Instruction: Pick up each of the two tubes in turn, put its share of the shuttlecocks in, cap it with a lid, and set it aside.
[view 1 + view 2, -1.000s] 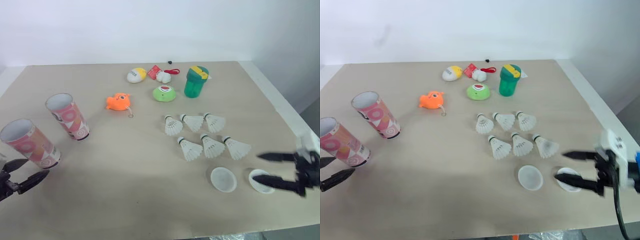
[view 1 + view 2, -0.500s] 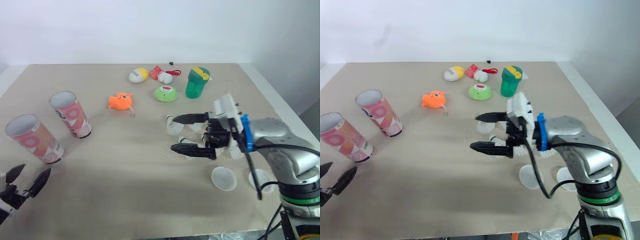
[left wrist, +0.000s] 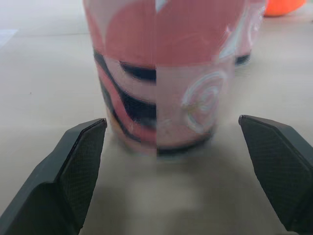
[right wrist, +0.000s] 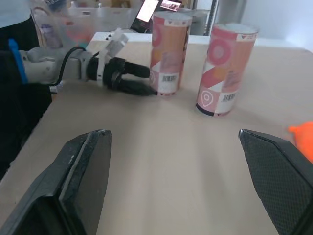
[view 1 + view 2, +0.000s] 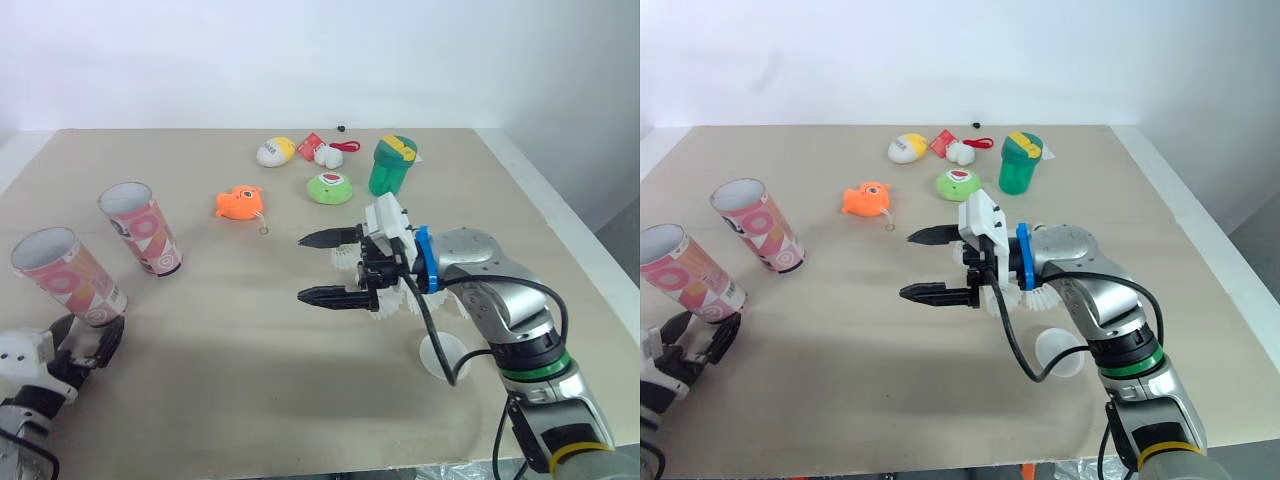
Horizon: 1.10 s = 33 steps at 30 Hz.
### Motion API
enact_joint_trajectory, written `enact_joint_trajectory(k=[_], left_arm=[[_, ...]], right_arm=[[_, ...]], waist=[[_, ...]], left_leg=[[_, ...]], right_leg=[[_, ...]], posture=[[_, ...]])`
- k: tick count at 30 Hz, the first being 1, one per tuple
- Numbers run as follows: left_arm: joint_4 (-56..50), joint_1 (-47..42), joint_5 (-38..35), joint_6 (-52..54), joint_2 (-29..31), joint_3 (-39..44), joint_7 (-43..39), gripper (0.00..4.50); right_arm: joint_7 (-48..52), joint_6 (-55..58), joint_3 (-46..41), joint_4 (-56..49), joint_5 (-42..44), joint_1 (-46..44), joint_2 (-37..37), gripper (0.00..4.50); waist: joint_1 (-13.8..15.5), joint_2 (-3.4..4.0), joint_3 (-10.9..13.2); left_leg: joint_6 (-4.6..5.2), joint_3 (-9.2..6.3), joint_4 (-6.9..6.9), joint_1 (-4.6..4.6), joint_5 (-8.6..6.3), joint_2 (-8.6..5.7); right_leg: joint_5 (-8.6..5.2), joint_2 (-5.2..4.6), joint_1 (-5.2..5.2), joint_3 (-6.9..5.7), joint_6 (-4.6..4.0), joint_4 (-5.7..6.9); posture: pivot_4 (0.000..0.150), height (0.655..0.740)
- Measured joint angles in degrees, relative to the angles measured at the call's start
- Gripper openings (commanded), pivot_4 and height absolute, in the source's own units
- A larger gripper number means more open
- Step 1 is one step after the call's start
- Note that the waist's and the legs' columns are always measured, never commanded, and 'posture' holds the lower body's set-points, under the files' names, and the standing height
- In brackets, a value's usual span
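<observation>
Two cardboard tubes stand upright on the left side of the table, both open at the top and empty as far as one can see, printed in pink and red with white swirls and a dark band at the base. The nearer tube sits close to the left edge; the farther tube stands just beyond it and a little to the right, the two apart. Over on the right, the white feathered shuttlecocks lie clustered on the table, mostly hidden behind the robot's right arm. Nearer than them lies a round white lid, flat on the surface.
</observation>
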Motion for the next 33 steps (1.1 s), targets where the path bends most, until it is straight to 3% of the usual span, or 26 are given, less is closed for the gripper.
enact_joint_trajectory(k=[13,23,27,33], left_arm=[[11.56,-11.59,1.05,-2.78,2.08,-3.94,2.64,4.5],[15.78,-14.84,1.09,-5.49,2.59,-5.87,3.08,4.5],[16.15,-14.86,1.08,-6.35,2.59,-6.18,3.4,3.39],[16.2,-14.76,0.97,-6.4,2.77,-6.5,3.69,3.39]], right_arm=[[-1.08,-0.08,0.43,1.85,-1.2,1.56,1.83,4.45],[-1.65,0.13,0.43,1.54,-1.26,1.96,1.83,4.45],[-1.76,0.31,0.43,0.85,-1.26,2.13,1.83,4.5],[-1.84,0.56,0.43,0.48,-1.35,3.32,1.82,4.5]], waist=[[0.18,0.47,-0.06],[0.19,0.62,-0.09],[0.19,0.63,-0.08],[0.19,0.67,-0.1]], left_leg=[[0.07,-0.02,-0.01,0.02,0.05,0.01],[0.08,-0.03,-0.01,0.02,0.06,0.0],[0.08,-0.03,-0.01,0.02,0.06,0.0],[0.08,-0.02,-0.02,0.02,0.06,0.0]], right_leg=[[0.05,0.04,-0.01,-0.01,-0.01,0.08],[0.04,0.04,-0.01,-0.01,-0.01,0.08],[0.04,0.04,-0.02,-0.01,-0.01,0.08],[0.03,0.03,-0.02,-0.01,-0.02,0.08]], posture=[[0.15,0.74],[0.15,0.74],[0.15,0.74],[0.15,0.74]])
